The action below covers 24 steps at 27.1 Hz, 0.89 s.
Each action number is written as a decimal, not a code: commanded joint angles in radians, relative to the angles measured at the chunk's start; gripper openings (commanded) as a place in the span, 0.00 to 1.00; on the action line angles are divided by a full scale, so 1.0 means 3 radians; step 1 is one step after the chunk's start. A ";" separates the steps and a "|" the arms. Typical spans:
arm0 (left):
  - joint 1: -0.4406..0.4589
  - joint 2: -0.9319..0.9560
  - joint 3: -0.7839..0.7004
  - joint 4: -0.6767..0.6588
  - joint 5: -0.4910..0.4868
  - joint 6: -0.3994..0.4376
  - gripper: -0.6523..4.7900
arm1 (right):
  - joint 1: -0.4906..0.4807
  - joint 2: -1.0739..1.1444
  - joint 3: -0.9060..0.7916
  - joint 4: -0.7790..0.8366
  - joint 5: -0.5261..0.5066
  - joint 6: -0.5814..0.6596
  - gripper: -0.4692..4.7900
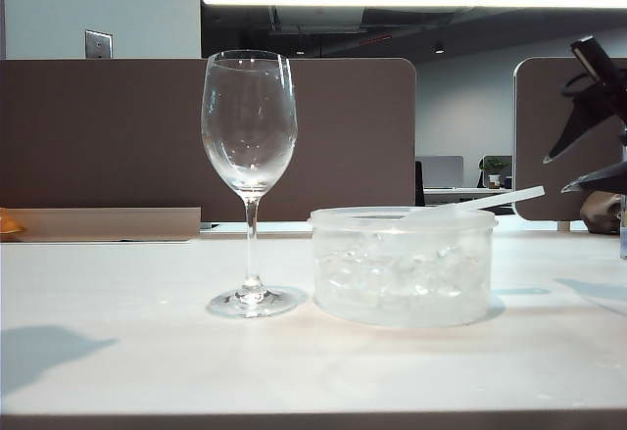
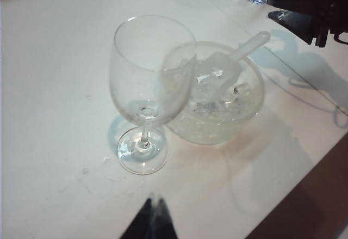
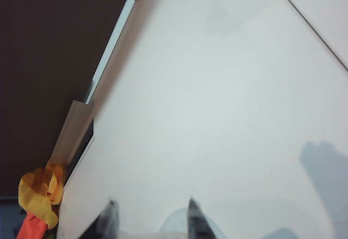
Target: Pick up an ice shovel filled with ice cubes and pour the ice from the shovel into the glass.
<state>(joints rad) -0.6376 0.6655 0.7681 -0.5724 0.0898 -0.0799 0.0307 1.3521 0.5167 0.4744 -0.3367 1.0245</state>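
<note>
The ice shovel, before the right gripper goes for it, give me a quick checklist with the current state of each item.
1. Ice shovel lies in the tub on the ice cubes, handle sticking out over the rim: ok.
2. Right gripper open, nothing between its fingers: ok.
3. Right gripper at the handle: not ok, it hangs apart, above the table.
4. Glass upright, empty, beside the tub: ok.
5. Left gripper away from the glass: ok; it is shut.

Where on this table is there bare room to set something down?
Bare table lies left of the glass and in front of it and the tub. Crowded: glass and tub nearly touch, and the open right gripper hovers past the shovel handle.
</note>
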 commanded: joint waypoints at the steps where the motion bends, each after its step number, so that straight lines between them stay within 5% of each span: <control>1: 0.0001 -0.0001 0.0009 0.0041 0.0001 0.0003 0.11 | 0.0017 -0.0014 -0.0041 0.0196 -0.0011 0.0069 0.40; 12: 0.0000 -0.0001 0.0009 0.0038 0.0001 0.0003 0.11 | 0.0206 -0.0018 -0.0468 0.0771 0.0029 0.0498 0.46; 24: 0.0001 -0.0001 0.0009 0.0039 0.0001 0.0003 0.11 | 0.0512 0.0034 -0.0598 0.0985 0.0497 0.0613 0.51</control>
<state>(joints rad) -0.6376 0.6666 0.7681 -0.5724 0.0898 -0.0799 0.1848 1.3563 0.3332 0.7471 -0.1947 1.2076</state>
